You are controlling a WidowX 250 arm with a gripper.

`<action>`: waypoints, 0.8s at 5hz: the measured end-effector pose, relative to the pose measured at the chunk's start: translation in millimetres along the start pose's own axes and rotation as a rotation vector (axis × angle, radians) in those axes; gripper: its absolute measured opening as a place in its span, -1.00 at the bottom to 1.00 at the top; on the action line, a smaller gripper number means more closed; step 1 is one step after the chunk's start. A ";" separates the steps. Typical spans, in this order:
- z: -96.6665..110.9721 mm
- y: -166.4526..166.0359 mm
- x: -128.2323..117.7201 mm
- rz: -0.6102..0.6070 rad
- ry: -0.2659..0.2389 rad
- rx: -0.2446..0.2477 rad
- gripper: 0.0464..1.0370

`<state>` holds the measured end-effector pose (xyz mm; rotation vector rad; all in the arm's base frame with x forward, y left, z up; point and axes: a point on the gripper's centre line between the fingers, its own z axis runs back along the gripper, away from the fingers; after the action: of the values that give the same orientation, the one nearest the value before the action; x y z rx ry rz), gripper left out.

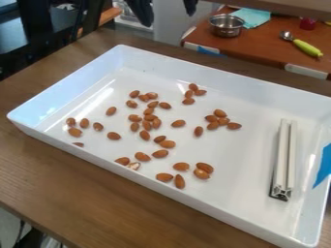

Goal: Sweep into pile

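While almonds (178,123) lay scattered across the left and middle of a white tray (226,78), a pale bar (282,155) rested near its right end; the jaws' spread and hold I could not tell.

A brown wooden worktop (65,179) with visible grain carries a large white rectangular tray (194,67), its bare wood showing along the tray's near and far sides.

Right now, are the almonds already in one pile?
No, the almonds lie scattered in loose clusters and singly across the white tray.
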<state>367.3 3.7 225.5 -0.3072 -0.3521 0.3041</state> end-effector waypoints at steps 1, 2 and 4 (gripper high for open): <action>-16.0 5.8 -6.9 0.021 0.055 0.015 0.93; -29.4 -15.5 -25.7 -0.029 0.127 0.067 0.93; -54.4 -63.0 -53.0 -0.152 0.112 0.159 0.93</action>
<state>355.4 -84.6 183.2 -0.1392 -0.2379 0.1637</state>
